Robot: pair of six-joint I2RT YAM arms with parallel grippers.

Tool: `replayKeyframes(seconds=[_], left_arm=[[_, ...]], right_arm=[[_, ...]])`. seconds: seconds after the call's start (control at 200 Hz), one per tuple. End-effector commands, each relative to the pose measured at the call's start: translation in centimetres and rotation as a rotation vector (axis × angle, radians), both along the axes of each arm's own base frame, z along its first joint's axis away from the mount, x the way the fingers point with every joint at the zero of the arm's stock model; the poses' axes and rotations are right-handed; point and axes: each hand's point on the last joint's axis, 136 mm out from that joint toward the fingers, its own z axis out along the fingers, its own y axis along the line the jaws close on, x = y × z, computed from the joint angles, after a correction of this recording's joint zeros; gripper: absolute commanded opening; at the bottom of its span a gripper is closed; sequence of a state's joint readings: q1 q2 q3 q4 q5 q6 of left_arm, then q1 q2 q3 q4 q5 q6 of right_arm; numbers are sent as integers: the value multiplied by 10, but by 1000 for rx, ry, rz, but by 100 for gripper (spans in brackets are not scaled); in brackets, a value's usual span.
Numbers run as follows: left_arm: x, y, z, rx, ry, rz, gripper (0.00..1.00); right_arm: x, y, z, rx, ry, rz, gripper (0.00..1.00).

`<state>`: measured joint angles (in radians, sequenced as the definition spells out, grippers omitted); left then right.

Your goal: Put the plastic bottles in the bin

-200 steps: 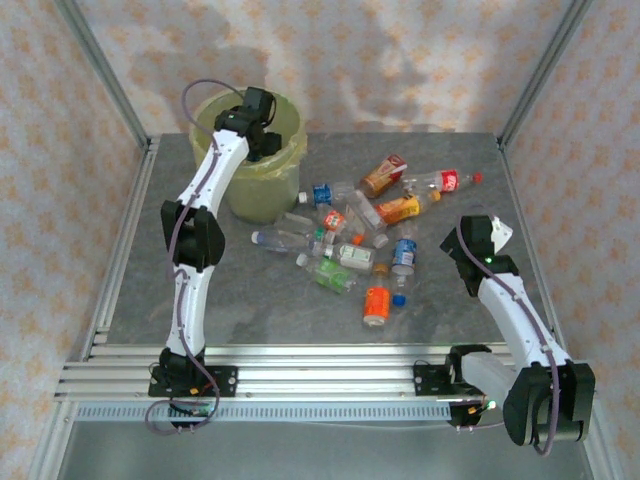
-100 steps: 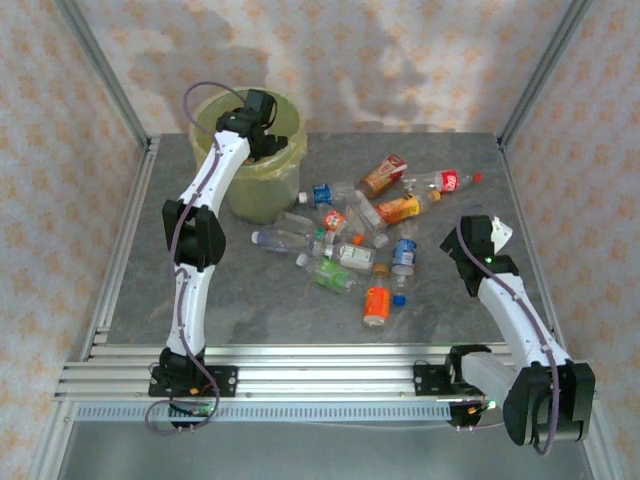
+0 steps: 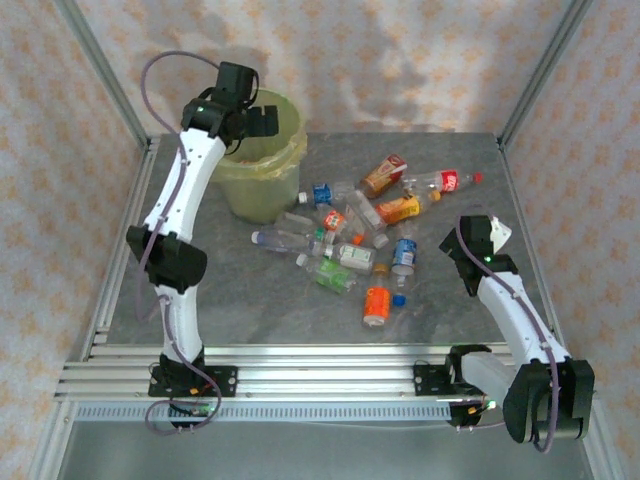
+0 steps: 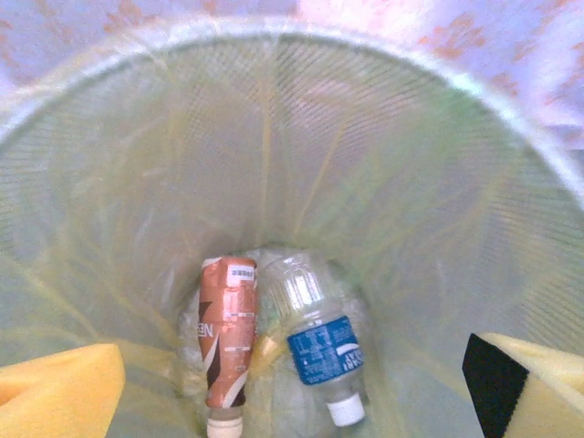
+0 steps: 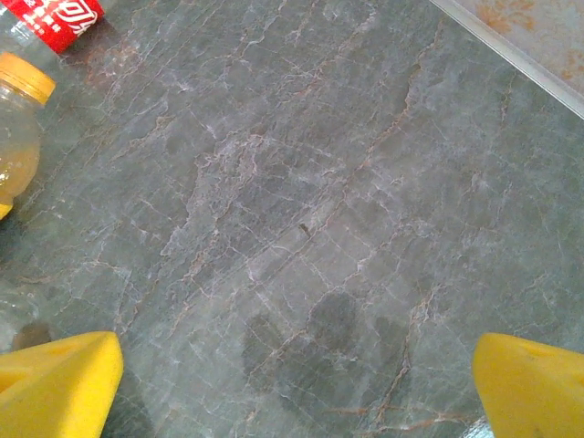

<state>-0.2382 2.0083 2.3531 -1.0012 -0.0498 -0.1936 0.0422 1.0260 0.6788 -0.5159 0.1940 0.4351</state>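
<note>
Left pincer (image 4: 292,388) gapes empty over the bin (image 3: 255,190), right pincer (image 5: 297,388) wide above bare table (image 5: 301,182). Plastic bottles (image 3: 350,255) heaped mid-table look light, slick, squashy, so I'd grab across the labelled middle.

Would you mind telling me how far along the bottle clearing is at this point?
Early on. Done: a brown-labelled bottle and a blue-labelled bottle lie in the bin. In hand: nothing; the left gripper hangs open over the bin, and the right gripper is open above bare table. Left: about a dozen bottles lie scattered on the table, right of the bin.
</note>
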Motion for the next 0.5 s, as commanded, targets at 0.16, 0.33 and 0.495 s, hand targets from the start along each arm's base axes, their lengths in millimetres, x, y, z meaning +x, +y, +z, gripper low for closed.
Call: replayKeyframes(seconds=[0.16, 0.33, 0.495], left_arm=[[-63, -26, 46, 85, -106, -3, 97], [-108, -42, 59, 46, -179, -18, 97], [-147, -47, 44, -48, -197, -9, 92]], right_arm=[[0, -2, -1, 10, 8, -17, 99], [3, 2, 0, 25, 3, 0, 99], [4, 11, 0, 65, 1, 27, 99]])
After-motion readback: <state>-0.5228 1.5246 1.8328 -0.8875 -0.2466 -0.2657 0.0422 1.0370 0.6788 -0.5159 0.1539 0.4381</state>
